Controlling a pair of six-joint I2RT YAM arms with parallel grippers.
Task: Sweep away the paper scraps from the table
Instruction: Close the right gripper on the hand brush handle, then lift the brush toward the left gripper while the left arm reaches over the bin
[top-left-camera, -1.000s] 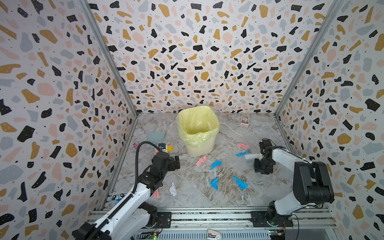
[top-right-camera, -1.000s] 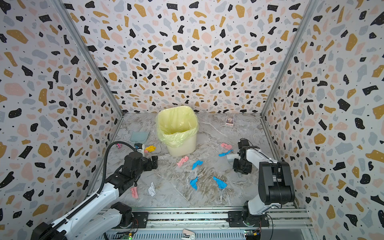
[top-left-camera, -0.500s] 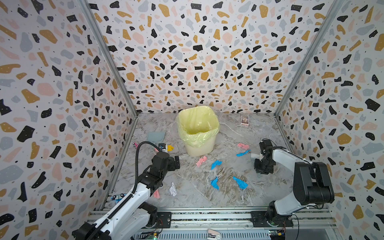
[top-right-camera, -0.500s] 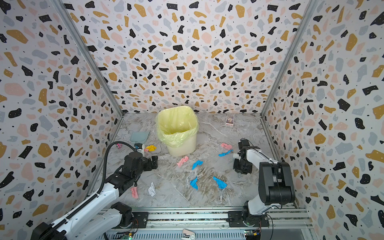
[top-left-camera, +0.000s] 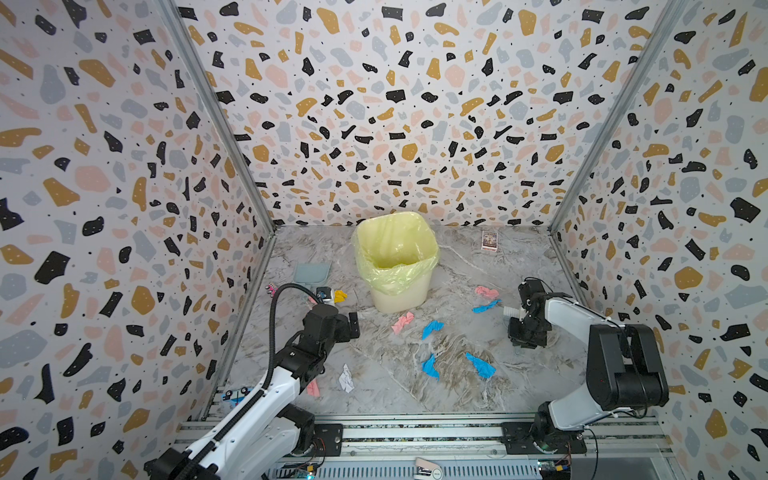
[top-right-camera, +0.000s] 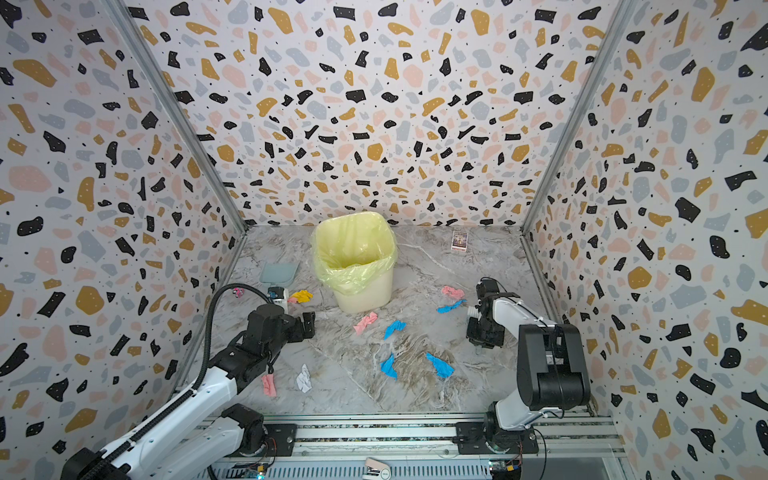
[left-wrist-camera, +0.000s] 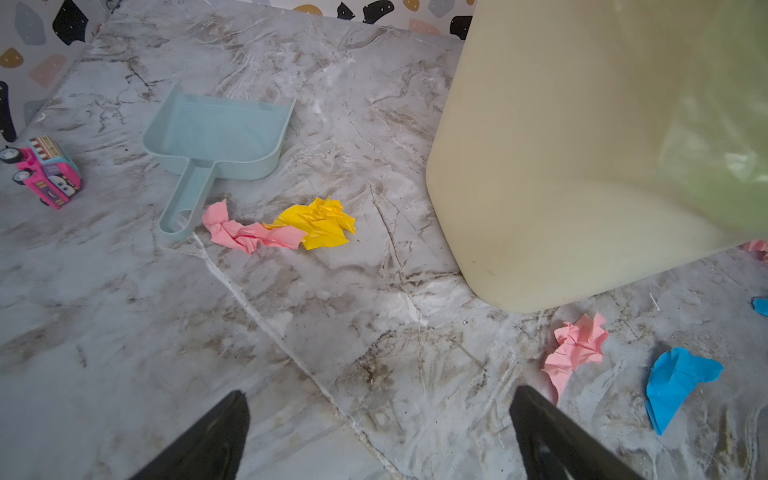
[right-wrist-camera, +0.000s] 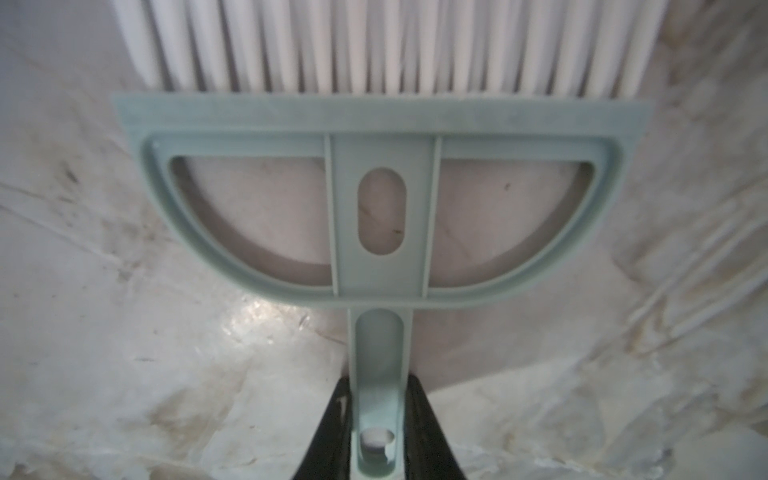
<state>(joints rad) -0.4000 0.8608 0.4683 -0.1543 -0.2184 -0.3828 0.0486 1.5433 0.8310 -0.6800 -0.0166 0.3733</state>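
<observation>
Pale green plastic: the brush (right-wrist-camera: 380, 216) handle sits clamped in my right claw (right-wrist-camera: 379, 399). My left claw (left-wrist-camera: 378, 419) hangs spread and empty near the dustpan (left-wrist-camera: 216, 133). I judge this is the pickup step; next I must lift and drag the bristles. The paper scraps (top-left-camera: 432, 328), crumpled blue, pink, yellow and white, lie scattered over the table (top-left-camera: 457, 399) around the bin (top-left-camera: 399, 297).

The left tool (left-wrist-camera: 380, 392) hung, jaws spread, over the tabletop (left-wrist-camera: 124, 332); a dustpan (left-wrist-camera: 220, 133) (pale blue) lay beside pink and yellow paper scraps (left-wrist-camera: 320, 224).
</observation>
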